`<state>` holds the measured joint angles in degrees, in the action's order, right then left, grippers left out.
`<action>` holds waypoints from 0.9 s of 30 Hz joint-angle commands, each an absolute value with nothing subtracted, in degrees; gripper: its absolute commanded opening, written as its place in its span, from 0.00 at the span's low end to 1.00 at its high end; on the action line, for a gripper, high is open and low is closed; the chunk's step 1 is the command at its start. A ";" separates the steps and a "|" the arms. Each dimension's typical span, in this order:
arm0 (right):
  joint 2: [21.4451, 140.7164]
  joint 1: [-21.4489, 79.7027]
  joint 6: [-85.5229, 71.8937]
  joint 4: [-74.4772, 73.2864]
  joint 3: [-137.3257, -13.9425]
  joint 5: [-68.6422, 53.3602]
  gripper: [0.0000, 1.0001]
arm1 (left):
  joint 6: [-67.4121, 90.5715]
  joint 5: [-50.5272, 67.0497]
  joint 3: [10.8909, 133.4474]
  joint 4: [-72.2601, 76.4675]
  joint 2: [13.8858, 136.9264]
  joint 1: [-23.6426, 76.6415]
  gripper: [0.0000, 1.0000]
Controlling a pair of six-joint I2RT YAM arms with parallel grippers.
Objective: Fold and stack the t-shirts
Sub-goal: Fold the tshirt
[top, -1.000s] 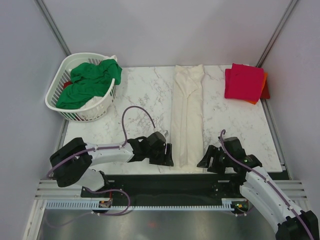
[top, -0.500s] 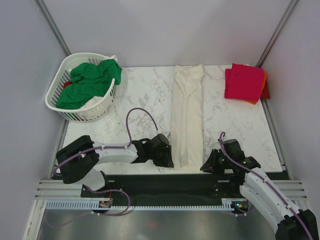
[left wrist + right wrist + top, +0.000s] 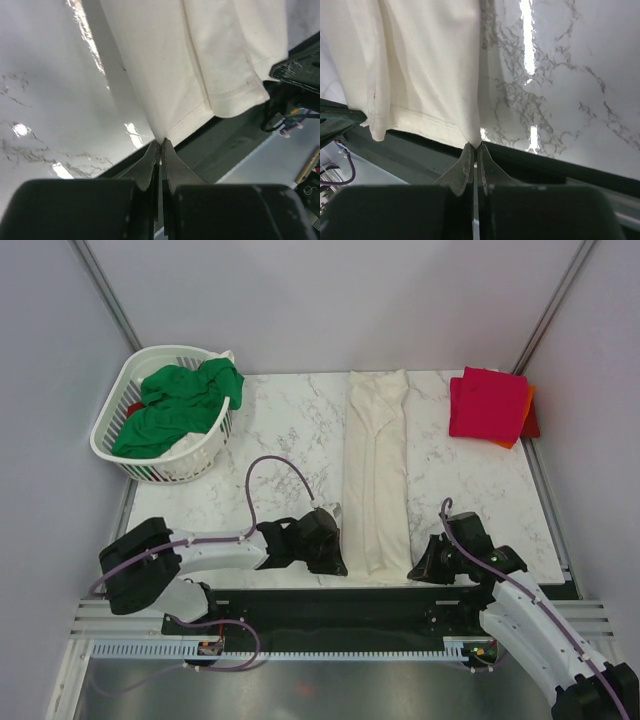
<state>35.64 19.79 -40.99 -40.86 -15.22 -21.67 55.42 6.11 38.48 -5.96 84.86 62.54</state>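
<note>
Cream t-shirt hem is clamped by left hand and right hand, basket well apart.

No lettering, label, brand mark, number or sign is showing legibly in any of the views.
</note>
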 commanded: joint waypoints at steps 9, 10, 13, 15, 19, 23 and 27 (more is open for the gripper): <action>34.98 20.13 -39.29 -51.42 -32.16 -17.14 0.00 | 57.31 1.15 45.76 -22.31 69.17 63.55 0.02; 35.68 20.13 -38.94 -51.33 -33.13 -16.09 0.00 | 56.70 0.62 47.01 -23.19 69.69 63.54 0.02; 40.41 20.13 -36.83 -50.89 -37.69 -13.73 0.00 | 53.80 -1.30 51.14 -25.66 70.83 62.76 0.02; 42.62 20.13 -35.16 -50.02 -41.30 -12.57 0.00 | 52.91 -2.11 54.04 -27.15 71.63 61.27 0.02; 49.55 20.04 -33.23 -47.99 -47.27 -9.85 0.00 | 48.53 -1.06 59.14 -29.35 73.91 56.61 0.02; 55.52 20.04 -32.08 -44.65 -51.75 -7.92 0.00 | 44.57 2.54 64.84 -30.14 78.12 51.69 0.02; 61.51 19.95 -30.94 -41.85 -56.33 -5.11 0.00 | 40.79 5.79 70.39 -30.76 83.12 46.86 0.02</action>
<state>59.18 20.05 -33.10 -46.06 -52.07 -9.32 46.85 2.98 65.52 -29.21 80.31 49.43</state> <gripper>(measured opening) 0.020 0.034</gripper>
